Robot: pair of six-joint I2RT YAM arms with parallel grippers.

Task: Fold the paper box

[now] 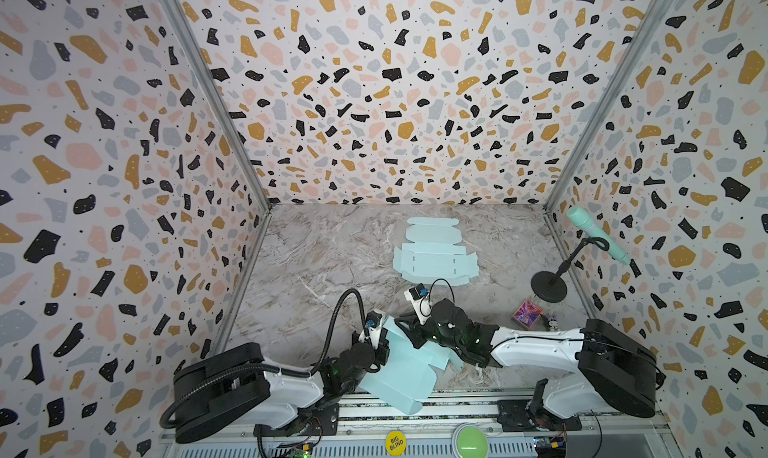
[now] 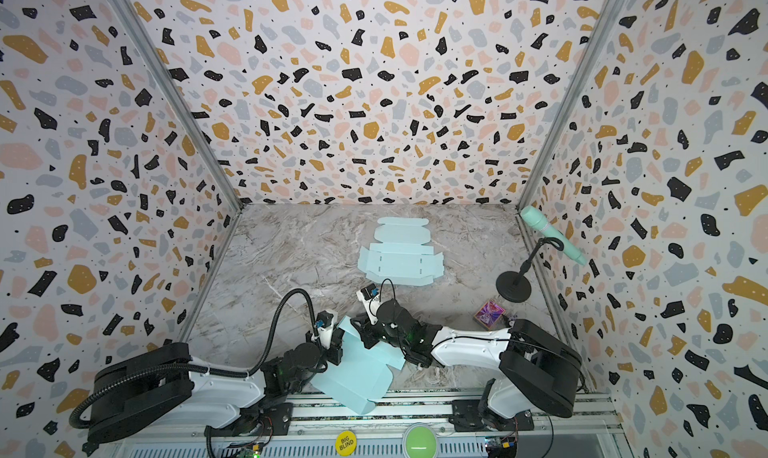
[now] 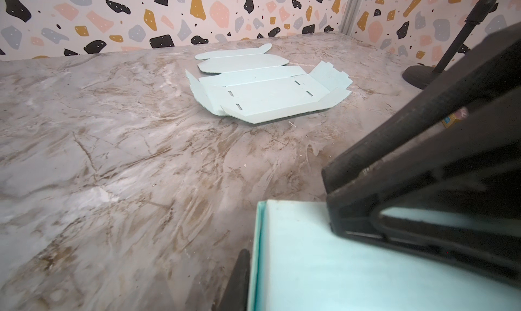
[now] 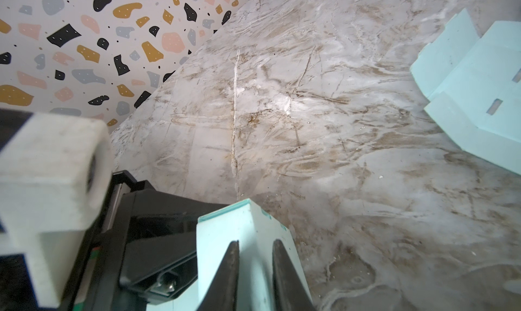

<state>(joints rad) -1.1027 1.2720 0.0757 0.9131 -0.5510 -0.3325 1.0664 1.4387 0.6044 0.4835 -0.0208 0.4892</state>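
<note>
A light blue paper box (image 1: 401, 373) (image 2: 357, 377), partly folded, is held low over the table's front edge between both arms. My left gripper (image 1: 384, 346) (image 3: 253, 281) is shut on the box's left edge; one dark finger (image 3: 239, 281) shows beside that edge and the panel hides the other. My right gripper (image 1: 409, 331) (image 4: 256, 267) is shut on a raised folded ridge of the same box (image 4: 245, 227), with a finger on each side. A second paper box (image 1: 434, 254) (image 3: 267, 89) (image 4: 473, 92) lies flat and unfolded at the back middle.
A mint microphone (image 1: 594, 231) on a black round-based stand (image 1: 548, 285) occupies the right side. A small colourful cube (image 1: 528, 312) sits near the right arm. A green button (image 1: 469, 439) is on the front rail. Patterned walls enclose three sides.
</note>
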